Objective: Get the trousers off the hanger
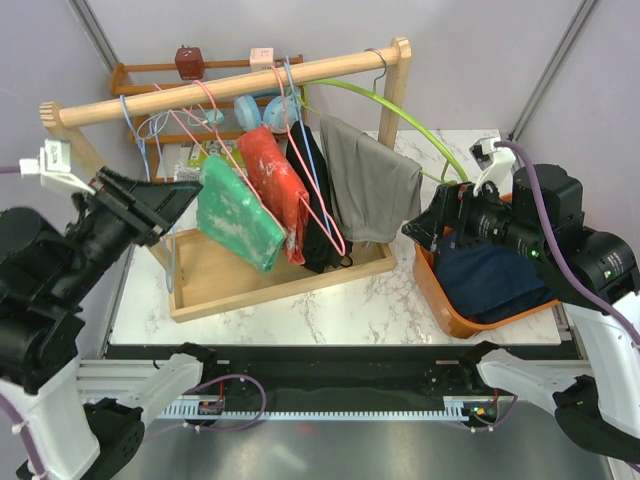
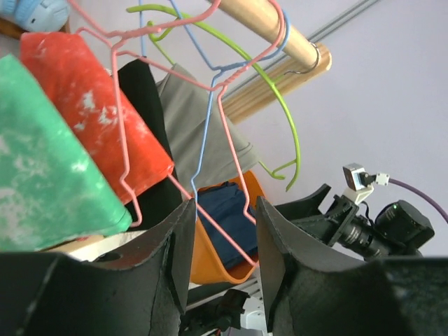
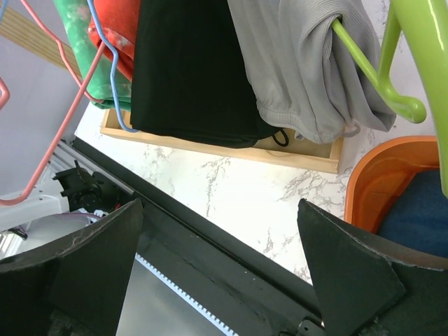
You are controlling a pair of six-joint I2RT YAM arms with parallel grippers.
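A: Step in hand?
B: Looks like going for the mint-green trousers (image 1: 238,212). Hung folded under the wooden rail (image 1: 230,88), left end, touching the red garment (image 1: 275,188) on the right. Above the wooden tray (image 1: 215,285) on the desk (image 1: 340,310).
A: Other pair?
B: Find the navy denim trousers (image 1: 495,280) lying in the orange bin (image 1: 430,285), right side. Probably done there.
A: Jaws?
B: Apart on the left gripper (image 1: 185,200), clamped on nothing, just left of the green cloth. From the left wrist, see a pink hanger wire (image 2: 215,89) framed in the gap, farther off, not touched. Wide apart on the right gripper (image 1: 420,225) too, empty, beside the grey garment (image 1: 375,180).
A: How to do well?
B: Close on folded cloth, never on wire. Take the near hanging end, low down. Pull down and nearward to slide off the bar. Stay off the red garment. If swinging starts, steady the hanger with the right. Cannot tell which wire carries the green pair, so check before pulling.
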